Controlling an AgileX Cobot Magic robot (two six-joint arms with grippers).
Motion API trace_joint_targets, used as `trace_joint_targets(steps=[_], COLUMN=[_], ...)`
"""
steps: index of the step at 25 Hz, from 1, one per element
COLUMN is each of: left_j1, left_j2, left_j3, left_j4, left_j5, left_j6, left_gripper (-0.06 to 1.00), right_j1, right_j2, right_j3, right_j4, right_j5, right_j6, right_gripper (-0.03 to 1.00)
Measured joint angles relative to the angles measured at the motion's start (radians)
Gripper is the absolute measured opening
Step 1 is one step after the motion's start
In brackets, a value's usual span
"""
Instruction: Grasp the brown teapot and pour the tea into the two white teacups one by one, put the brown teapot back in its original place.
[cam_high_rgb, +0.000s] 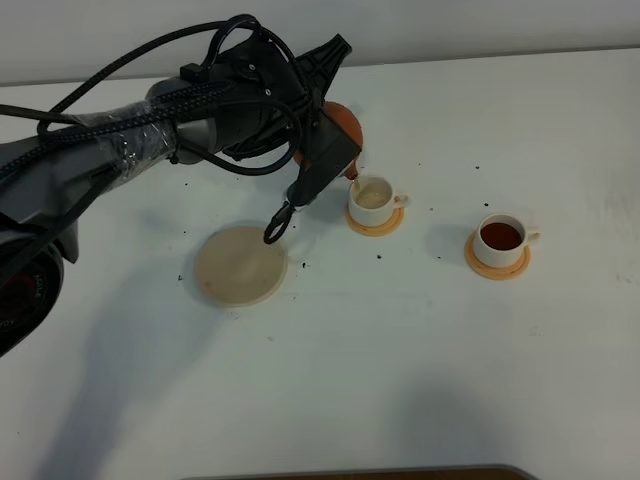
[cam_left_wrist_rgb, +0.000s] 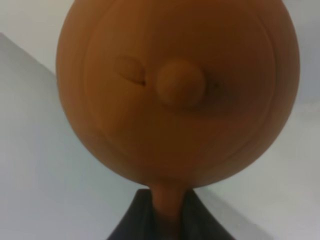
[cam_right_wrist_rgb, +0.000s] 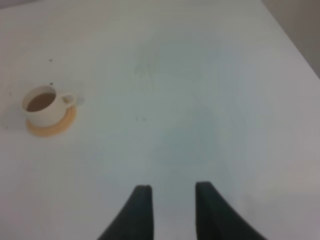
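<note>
Right cup (cam_high_rgb: 500, 237) first: it's filled with dark reddish-brown tea and sits on its orange coaster (cam_high_rgb: 497, 266), small handle pointing away from the other cup. Left cup (cam_high_rgb: 372, 197) is on its own coaster (cam_high_rgb: 380, 226); the inside looks pale and creamy, and I can't tell how much tea is in there. Over it hangs the teapot (cam_high_rgb: 344, 121), up off the counter (cam_high_rgb: 400, 380), tipped forward with the spout down at the cup's rim on the arm's side. From the high camera most of the pot hides behind the left arm (cam_high_rgb: 150, 140), with just a curve of reddish-brown showing. From the left wrist it fills the view: round, smooth, matte orange-brown clay, a ringed lid with a small round knob in the middle, and the handle running down into the left hand (cam_left_wrist_rgb: 167, 215). That hand is clamped tight on the handle, a dark finger pressed on either side. The tan disc (cam_high_rgb: 240, 265) lies flat on the counter, near the left cup but apart from it, with a loop of cable (cam_high_rgb: 278, 222) dangling over its edge. Right hand (cam_right_wrist_rgb: 172, 212) hovers over the counter, its two dark fingers parted a little with nothing between them; its camera catches the tea-filled cup off to one side. A few dark specks (cam_high_rgb: 381, 257) dot the counter around the cups
</note>
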Motion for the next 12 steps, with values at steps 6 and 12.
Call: trace_joint_targets(steps=[6, 12], left_j1=[-0.015, -0.022], left_j2=[0.0, 0.0], left_j3=[0.0, 0.0], left_j4=[0.043, 0.049], left_j5=[-0.015, -0.032], left_j6=[-0.001, -0.001], left_gripper=[0.14, 0.14], right_j1=[0.0, 0.0], right_j2=[0.0, 0.0], right_j3=[0.0, 0.0], right_j4=[0.0, 0.0], right_j5=[0.0, 0.0], right_j6=[0.0, 0.0], right_gripper=[0.24, 0.24])
